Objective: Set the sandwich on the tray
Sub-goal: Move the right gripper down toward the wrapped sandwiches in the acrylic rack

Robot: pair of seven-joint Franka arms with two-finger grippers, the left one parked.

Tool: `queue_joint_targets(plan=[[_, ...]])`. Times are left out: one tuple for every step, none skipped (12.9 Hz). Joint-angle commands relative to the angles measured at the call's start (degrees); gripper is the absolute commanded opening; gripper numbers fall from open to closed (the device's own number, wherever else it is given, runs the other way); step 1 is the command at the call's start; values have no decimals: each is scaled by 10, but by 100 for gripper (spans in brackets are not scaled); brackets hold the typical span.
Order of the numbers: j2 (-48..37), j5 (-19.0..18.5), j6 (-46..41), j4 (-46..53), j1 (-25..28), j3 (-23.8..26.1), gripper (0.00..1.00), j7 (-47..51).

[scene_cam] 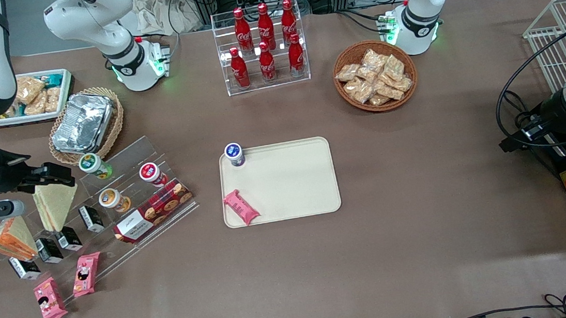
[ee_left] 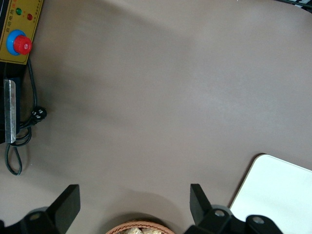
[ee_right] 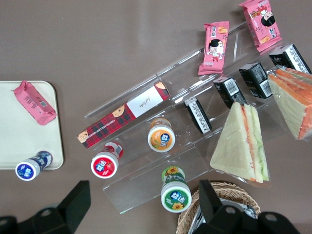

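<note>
The sandwich (scene_cam: 7, 238) with the orange-red filling edge leans on the clear stepped rack (scene_cam: 127, 215) at the working arm's end of the table; it also shows in the right wrist view (ee_right: 292, 100). A paler sandwich (scene_cam: 53, 204) stands beside it, farther from the front camera. My gripper (scene_cam: 64, 175) hovers open and empty above the rack, over the paler sandwich's upper corner and next to the green-lid cup (ee_right: 175, 196); it also shows in the right wrist view (ee_right: 144, 204). The cream tray (scene_cam: 290, 179) lies mid-table, with a blue-lid cup (scene_cam: 234, 154) and a pink packet (scene_cam: 241, 207) on it.
The rack also holds two more cups (scene_cam: 152, 172), a red cookie box (scene_cam: 153, 212) and black cartons (scene_cam: 92, 218). Two pink packets (scene_cam: 50, 300) lie nearer the camera. A foil container in a wicker basket (scene_cam: 83, 123), a cola bottle rack (scene_cam: 264, 46) and a snack basket (scene_cam: 374, 75) stand farther back.
</note>
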Motion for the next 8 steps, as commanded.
queue_joint_targets(plan=[[2, -2, -1, -4, 1, 1, 99, -4], [2, -2, -2, -2, 1, 1, 99, -3], [2, -3, -2, 1, 0, 1, 99, -4], [2, -2, -6, 3, -3, 0, 99, -4], [2, -2, -5, 3, -4, 0, 99, -3], [3, -2, -2, 3, -4, 0, 99, -1], [5, -6, 2, 2, 1, 1, 99, -6], [9, -6, 3, 2, 1, 1, 99, -6]])
